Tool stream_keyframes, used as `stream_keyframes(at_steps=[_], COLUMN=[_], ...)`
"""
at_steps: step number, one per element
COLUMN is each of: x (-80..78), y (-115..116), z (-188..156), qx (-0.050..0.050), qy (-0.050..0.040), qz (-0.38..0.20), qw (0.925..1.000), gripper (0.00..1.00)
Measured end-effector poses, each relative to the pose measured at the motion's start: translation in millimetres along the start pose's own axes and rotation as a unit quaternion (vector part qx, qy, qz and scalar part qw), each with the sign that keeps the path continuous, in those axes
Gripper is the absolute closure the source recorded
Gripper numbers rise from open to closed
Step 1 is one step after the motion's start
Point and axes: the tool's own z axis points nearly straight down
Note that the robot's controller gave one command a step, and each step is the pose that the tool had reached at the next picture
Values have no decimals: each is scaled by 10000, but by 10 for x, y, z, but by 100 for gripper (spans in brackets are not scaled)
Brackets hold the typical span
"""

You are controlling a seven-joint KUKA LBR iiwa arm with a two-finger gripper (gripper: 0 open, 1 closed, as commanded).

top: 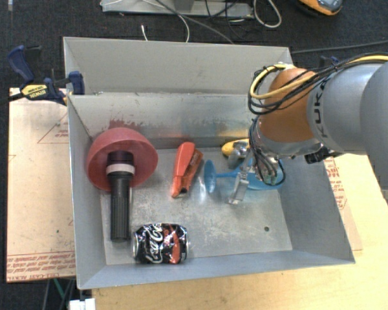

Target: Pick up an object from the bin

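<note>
While the pincer (237, 196) hangs low over the middle-right of the bin (258, 234), right at a blue see-through plastic thing (211, 175) lying on the bin floor, the step in hand looks like the approach to a grasp; whether the pincer is open or closed I cannot tell (the arm (349, 108) hides much of it). Next, I judge, it must close squarely on the blue piece and lift straight up, clear of the orange-red stapler (185, 168) just beside it and the yellow thing (229, 148) near the back wall.
</note>
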Motion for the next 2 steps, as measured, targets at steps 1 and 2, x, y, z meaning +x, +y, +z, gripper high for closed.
stream_keyframes(at_steps=[1,2], x=[22,35], y=[6,-223], z=[90,59], qx=[4,-13], qy=[39,30], qz=[24,-1346], qw=[10000,9909], gripper=[0,100])
